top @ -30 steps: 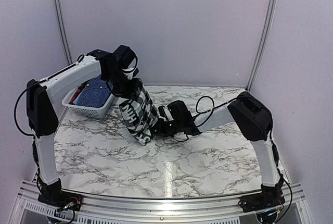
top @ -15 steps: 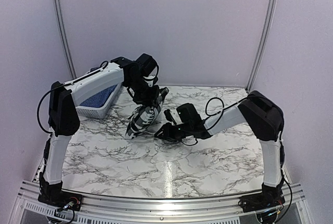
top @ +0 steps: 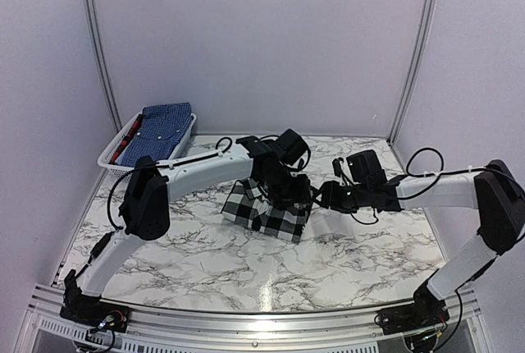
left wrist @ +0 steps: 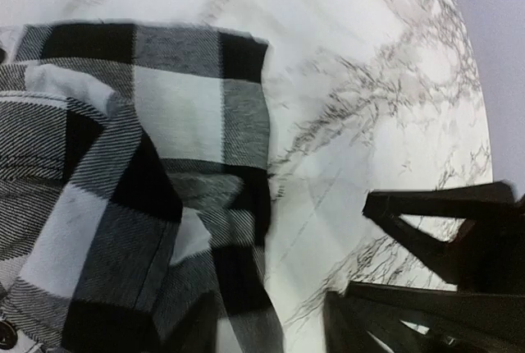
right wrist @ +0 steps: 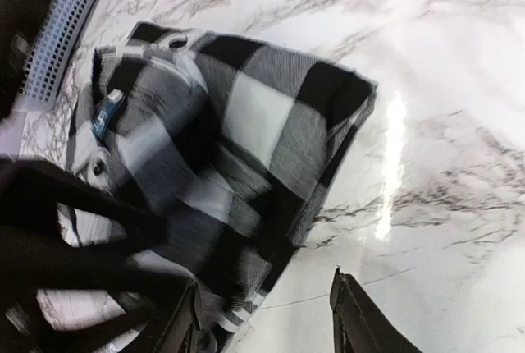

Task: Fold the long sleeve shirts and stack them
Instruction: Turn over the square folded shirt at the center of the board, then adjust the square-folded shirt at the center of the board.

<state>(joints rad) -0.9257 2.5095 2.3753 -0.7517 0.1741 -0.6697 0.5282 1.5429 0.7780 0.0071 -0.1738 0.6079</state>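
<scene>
Left gripper (top: 289,194) spread over folded black-and-white checked shirt (top: 261,210) mid-tabletop, right gripper (top: 322,198) spread beside its right edge, blue shirt (top: 164,126) in far-left-corner basket (top: 110,158)

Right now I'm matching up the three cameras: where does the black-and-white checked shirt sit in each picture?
Top external: the checked shirt lies in a bundle at mid-table.
Left wrist: it fills the left half of the picture.
Right wrist: it covers the centre and left.
Shared landmark: the marble tabletop shows under it in all three views.
</scene>
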